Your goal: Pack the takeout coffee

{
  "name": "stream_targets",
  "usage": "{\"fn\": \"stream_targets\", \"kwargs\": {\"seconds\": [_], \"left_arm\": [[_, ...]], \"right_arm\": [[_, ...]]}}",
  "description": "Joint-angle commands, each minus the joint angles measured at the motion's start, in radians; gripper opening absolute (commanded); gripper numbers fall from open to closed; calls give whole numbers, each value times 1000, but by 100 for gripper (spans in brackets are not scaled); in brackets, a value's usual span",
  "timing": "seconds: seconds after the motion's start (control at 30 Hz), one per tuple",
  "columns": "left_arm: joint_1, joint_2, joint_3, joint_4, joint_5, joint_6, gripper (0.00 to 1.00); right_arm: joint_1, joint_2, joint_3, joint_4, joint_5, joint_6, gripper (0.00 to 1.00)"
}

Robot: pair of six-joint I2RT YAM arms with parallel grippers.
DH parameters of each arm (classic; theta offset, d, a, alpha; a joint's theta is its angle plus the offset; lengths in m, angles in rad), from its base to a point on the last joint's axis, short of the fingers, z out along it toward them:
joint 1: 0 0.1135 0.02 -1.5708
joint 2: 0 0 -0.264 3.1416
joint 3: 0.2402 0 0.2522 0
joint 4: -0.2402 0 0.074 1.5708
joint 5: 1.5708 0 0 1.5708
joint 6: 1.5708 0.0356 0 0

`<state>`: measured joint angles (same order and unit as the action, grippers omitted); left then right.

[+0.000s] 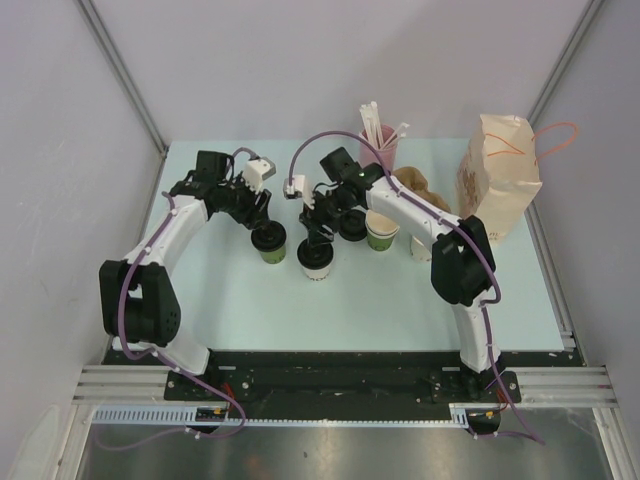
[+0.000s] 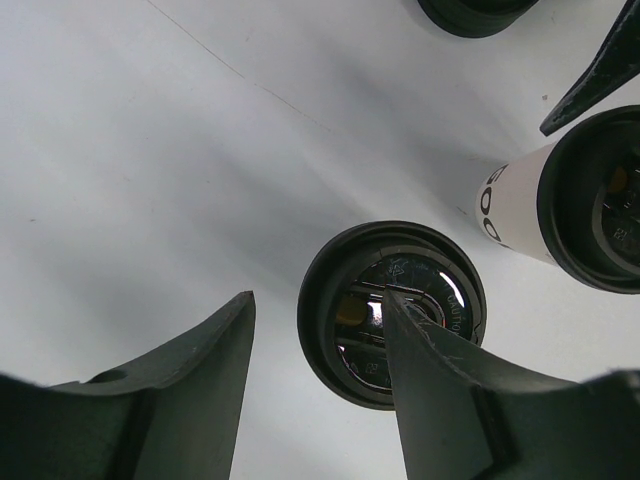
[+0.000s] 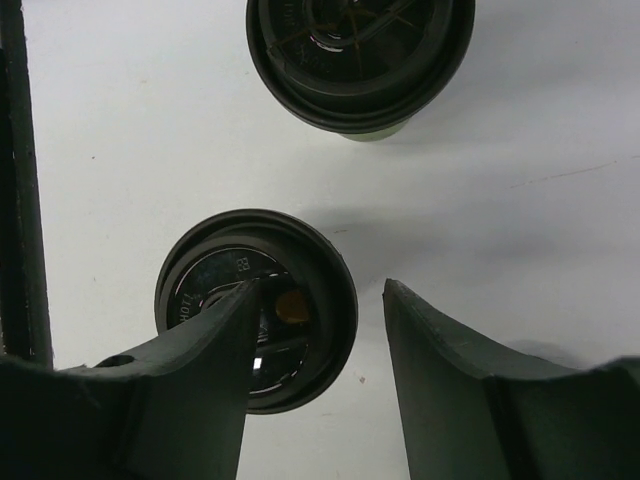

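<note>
Two lidded cups stand side by side at the middle of the pale table (image 1: pixel 250 310). The white cup (image 1: pixel 316 258) is slightly nearer the arm bases, and the green cup (image 1: pixel 268 243) is just beside it on the left. The left gripper (image 1: pixel 262 222) hangs over the green cup with its fingers spread wide. In its wrist view one finger crosses the green cup's lid (image 2: pixel 350 320) while the other stands off over bare table, gripping nothing. The right gripper (image 1: pixel 318 238) is likewise spread above the white cup. One finger overlaps the white cup's lid (image 3: pixel 305 300) and the other is clear of it. Whether either finger touches a lid cannot be told. Farther back on the right stand a third cup (image 1: pixel 381 232), a pink cup of straws (image 1: pixel 380 148) and a paper bag (image 1: pixel 498 175).
</note>
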<state>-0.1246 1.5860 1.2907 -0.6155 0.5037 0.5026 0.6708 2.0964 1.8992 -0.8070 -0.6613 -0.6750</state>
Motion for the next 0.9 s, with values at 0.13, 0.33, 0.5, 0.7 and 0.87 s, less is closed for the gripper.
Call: {"fn": "stream_targets", "kwargs": {"seconds": [0.13,0.33,0.5,0.7,0.87], "left_arm": [[8,-24,-1,7,24,27,59],[8,-30,-2,7,19,27,59],[8,-41,-2,8,21,30,59],[8,-40,-2,7,9,25,59],[13,-43,2,7,-1,10,59]], "right_arm": [[-5,14,49,-40,-8,-40,46],[-5,10,21,-23,2,-43,30],[-7,-13,-9,23,12,-26,8],[-34,-55,-64,206,129,99,0],[-82,-67,-68,399,310,331,0]]}}
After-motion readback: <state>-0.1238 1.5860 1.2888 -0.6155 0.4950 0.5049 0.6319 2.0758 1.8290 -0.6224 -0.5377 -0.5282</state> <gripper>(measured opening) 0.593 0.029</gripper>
